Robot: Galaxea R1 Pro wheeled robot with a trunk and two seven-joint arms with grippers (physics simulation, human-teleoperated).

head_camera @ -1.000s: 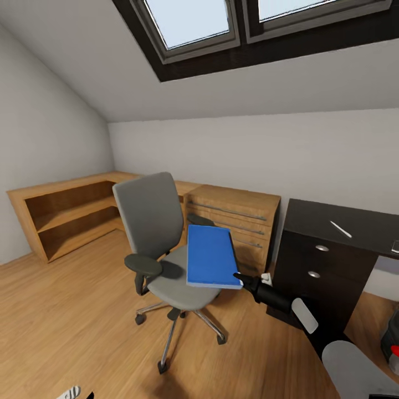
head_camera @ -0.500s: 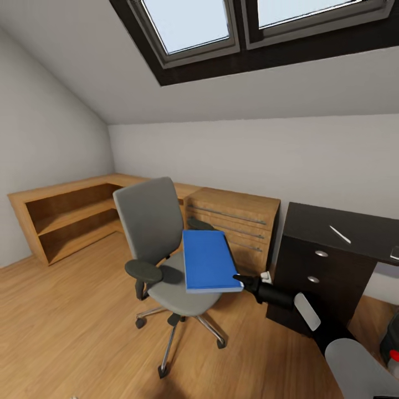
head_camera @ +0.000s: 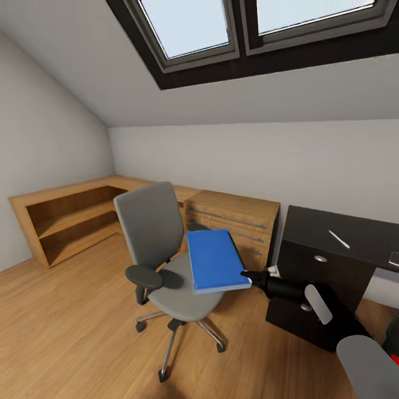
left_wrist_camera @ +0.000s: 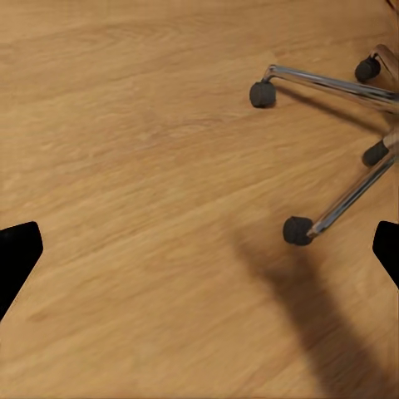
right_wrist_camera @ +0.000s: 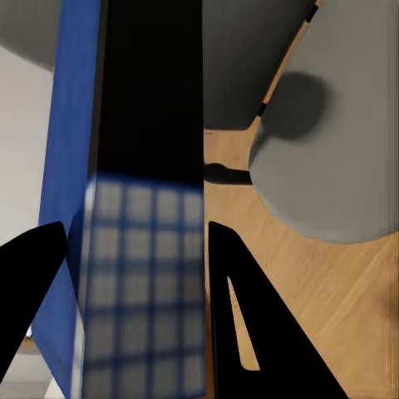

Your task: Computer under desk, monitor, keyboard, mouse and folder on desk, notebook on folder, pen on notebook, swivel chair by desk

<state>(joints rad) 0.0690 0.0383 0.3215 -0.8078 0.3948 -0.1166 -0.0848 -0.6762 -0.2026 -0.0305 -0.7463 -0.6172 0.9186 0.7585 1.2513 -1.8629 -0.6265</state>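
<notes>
Lifting phase: folder [head_camera: 215,260] is gripped at its edge by right gripper [head_camera: 247,274], held above swivel chair [head_camera: 158,244] seat, shifted slightly toward desk [head_camera: 343,235] vs. 1 s ago. Left gripper [left_wrist_camera: 199,249] spread open, empty. Pen [head_camera: 338,239] lies on desk.

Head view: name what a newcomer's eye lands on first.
The bright blue folder stands out first, held at its corner by the right pincer above the seat of the grey swivel chair in mid-room. Next come the black desk at the right, a white pen on its top, and the skylights overhead.
</notes>
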